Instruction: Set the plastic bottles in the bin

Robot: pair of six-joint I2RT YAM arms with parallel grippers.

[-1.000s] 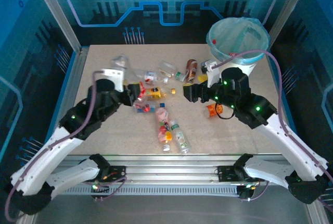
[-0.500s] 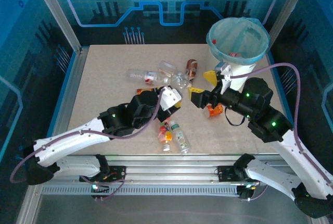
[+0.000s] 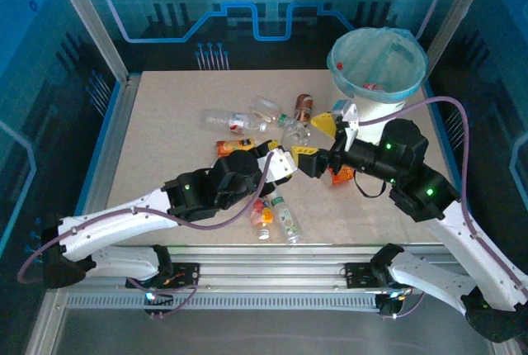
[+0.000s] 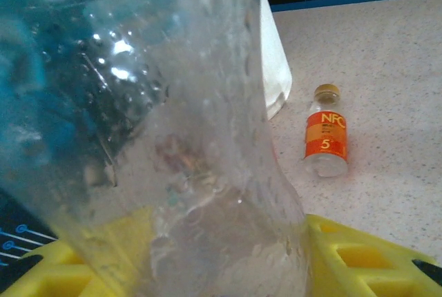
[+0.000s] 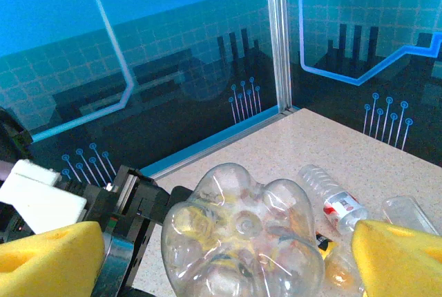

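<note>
Above mid-table, the left gripper (image 4: 221, 266) pinches a clear bottle (image 5: 242, 242) between its yellow pads (image 4: 359, 259) and holds it off the surface, base turned toward the right wrist camera. Facing it, the right gripper (image 3: 314, 138) is spread wide, one yellow pad on either side of that base, a gap showing on each side. At the far right corner stands the bin (image 3: 336, 70), blue liner over its rim, just beyond the right gripper. An orange-labelled bottle (image 4: 325, 132) rests on the table near the bin's foot. Other bottles (image 3: 268, 205) lie scattered around the centre.
</note>
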